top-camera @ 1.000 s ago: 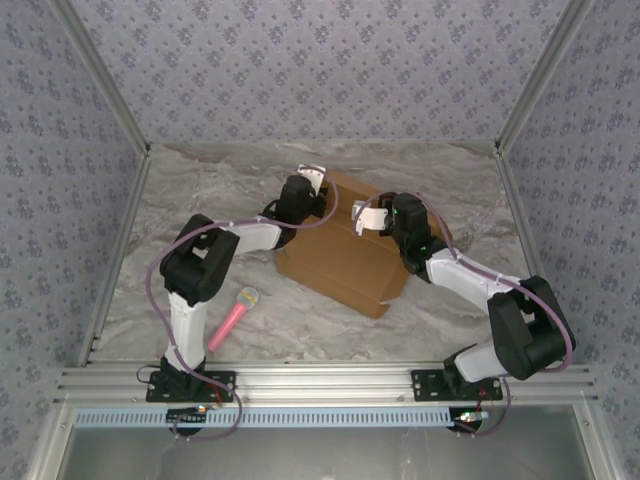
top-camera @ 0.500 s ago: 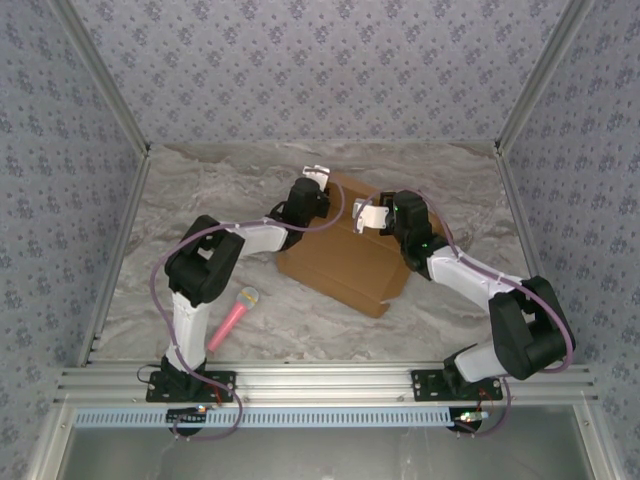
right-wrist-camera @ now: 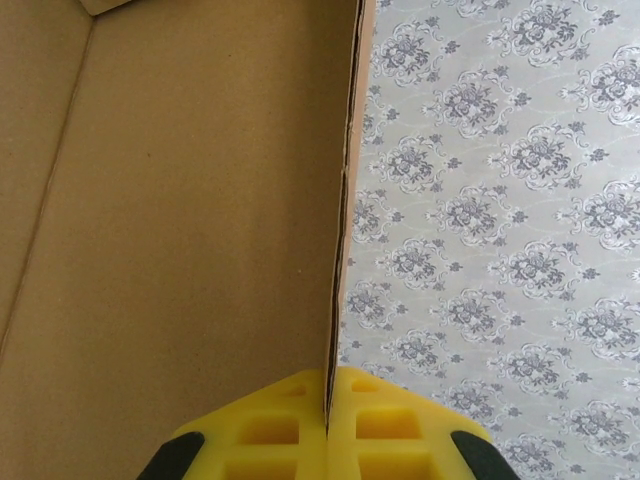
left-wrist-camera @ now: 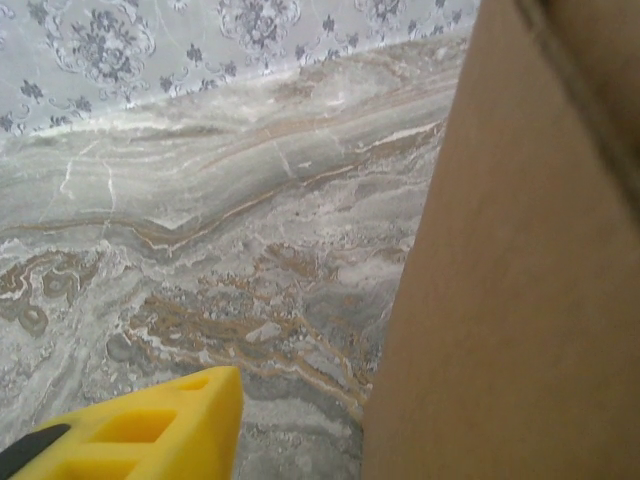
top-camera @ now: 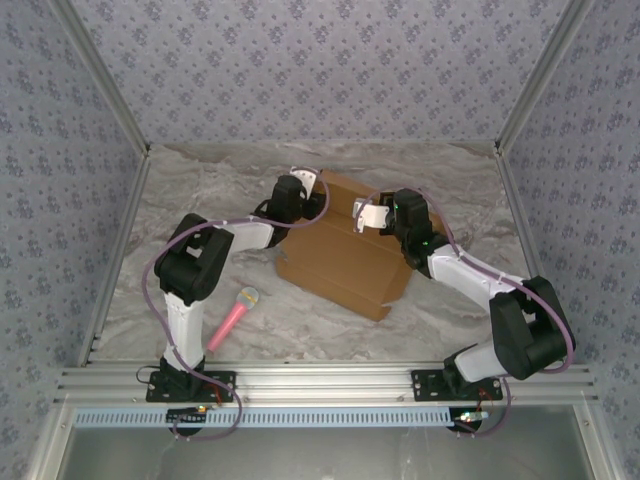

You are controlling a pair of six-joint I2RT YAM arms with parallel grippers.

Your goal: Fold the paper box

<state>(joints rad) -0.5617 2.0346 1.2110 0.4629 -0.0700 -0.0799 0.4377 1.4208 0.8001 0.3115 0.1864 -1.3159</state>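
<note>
The paper box [top-camera: 340, 262] is a brown cardboard mailer lying at the middle of the marble table, with one panel raised along its far side. My right gripper [top-camera: 366, 214] is at the box's far right part. In the right wrist view its yellow fingers [right-wrist-camera: 400, 430] are shut on the thin edge of an upright cardboard flap [right-wrist-camera: 180, 200]. My left gripper [top-camera: 303, 180] is at the box's far left corner. In the left wrist view one yellow finger [left-wrist-camera: 150, 430] shows at the lower left, apart from the cardboard wall [left-wrist-camera: 520, 280]. The other finger is hidden.
A pink microphone-shaped toy [top-camera: 232, 317] lies on the table near the left arm's base. Patterned walls close in the table at the back and both sides. Bare marble [top-camera: 200, 200] lies left of the box.
My left gripper has shifted a little to the left along the box's far left corner. The right gripper stays shut on the flap, and the box has barely moved.
</note>
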